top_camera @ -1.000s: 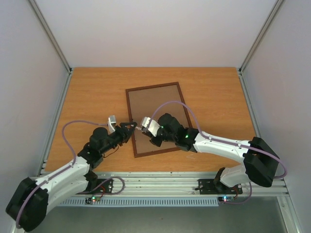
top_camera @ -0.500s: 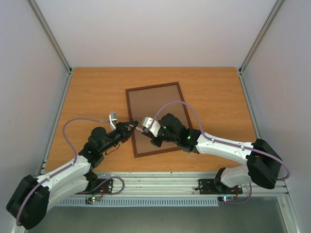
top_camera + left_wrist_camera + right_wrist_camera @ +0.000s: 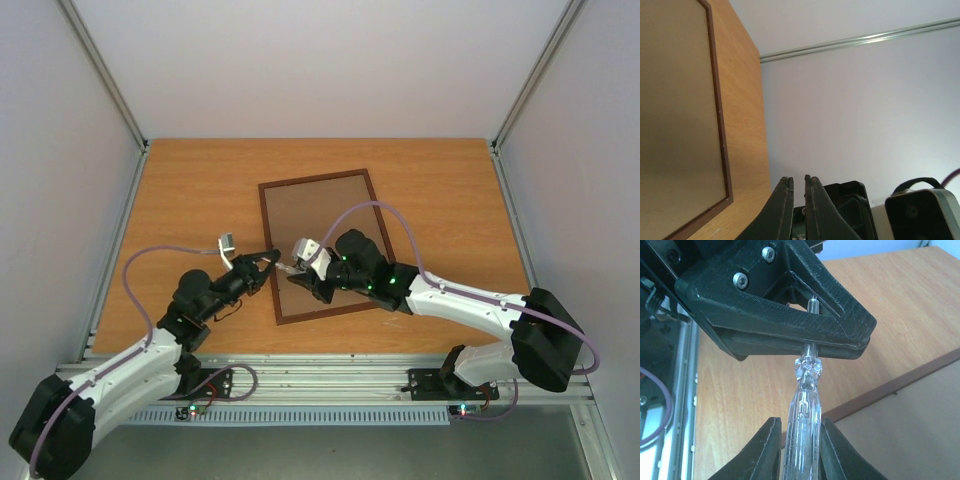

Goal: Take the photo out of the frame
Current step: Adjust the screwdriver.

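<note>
The frame point(image 3: 322, 215) lies back up on the table, its plain brown back inside a thin reddish-brown rim. It also shows in the left wrist view point(image 3: 680, 100) and the right wrist view point(image 3: 920, 415). The photo is hidden. My right gripper point(image 3: 291, 268) point(image 3: 800, 424) is partly open around the clear handle of a screwdriver point(image 3: 806, 400) above the frame's near left edge. My left gripper point(image 3: 271, 258) point(image 3: 796, 178) is nearly closed, and its black fingers point(image 3: 780, 315) clamp the screwdriver's metal shaft.
The orange wooden table point(image 3: 190, 200) is bounded by grey walls and an aluminium rail point(image 3: 300, 372) along the near edge. Purple cables loop over both arms. The two grippers meet tip to tip at the frame's left rim.
My left arm has risen a little while its fingertips stay at the frame's left edge. My right gripper has reached a little further left toward it.
</note>
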Controlling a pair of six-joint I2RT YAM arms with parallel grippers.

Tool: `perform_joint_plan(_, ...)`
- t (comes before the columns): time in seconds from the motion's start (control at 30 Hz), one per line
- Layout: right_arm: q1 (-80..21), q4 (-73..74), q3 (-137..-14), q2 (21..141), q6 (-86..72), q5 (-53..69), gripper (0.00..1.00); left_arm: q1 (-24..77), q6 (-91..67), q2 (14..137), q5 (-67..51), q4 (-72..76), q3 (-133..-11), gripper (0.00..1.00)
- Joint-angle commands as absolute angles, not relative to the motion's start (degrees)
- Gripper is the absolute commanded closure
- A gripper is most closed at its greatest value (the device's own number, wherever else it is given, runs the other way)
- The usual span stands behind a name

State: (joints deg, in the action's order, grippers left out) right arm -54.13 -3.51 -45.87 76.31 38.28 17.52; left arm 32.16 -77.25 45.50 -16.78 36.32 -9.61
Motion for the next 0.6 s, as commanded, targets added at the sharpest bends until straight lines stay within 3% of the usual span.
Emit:
perform_joint_plan(0.0,-53.03,-7.17,-46.78,76.3,35.23,23.05,0.77,32.17,-75.61,42.92,-16.82,41.29,-8.65,1.0)
perform_joint_plan(0.57,-52.28,-11.24,-46.3,76.02,31.65,24.44,0.78,32.17,-75.8,40.31,-16.89,40.36,-7.73,1.0)
